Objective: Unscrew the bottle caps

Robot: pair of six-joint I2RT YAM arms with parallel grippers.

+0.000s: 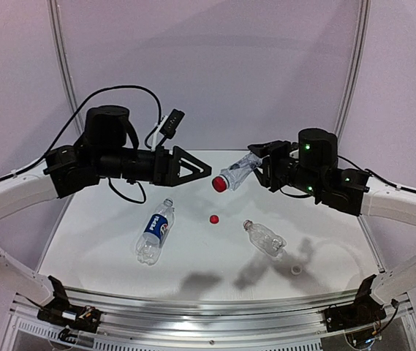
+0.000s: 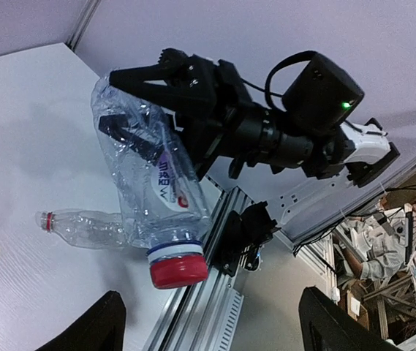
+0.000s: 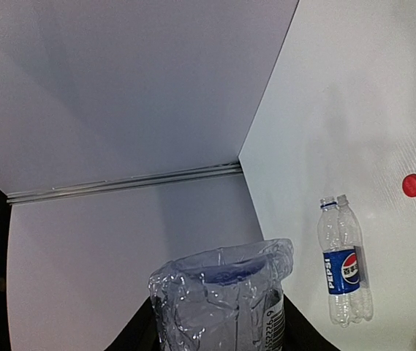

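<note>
Right tool point(image 1: 257, 164) pinches the light-looking, crumpled clear bottle point(image 1: 238, 172) by its soft body at mid-frame above the desk point(image 1: 105, 248), so the spread left tool point(image 1: 204, 170), just beside it, should likely grip the stiff red cap point(image 1: 219, 184), not the yielding wall.

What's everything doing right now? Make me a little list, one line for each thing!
held bottle: crumpled, in the air, squeezed by the right gripper
red cap: still on held bottle
left gripper: open, close to that cap, not touching it
Pepsi bottle: lying on the table, no cap
clear bottle: lying down, no cap
loose red cap: between the lying bottles
whitish cap: near the clear bottle
</note>
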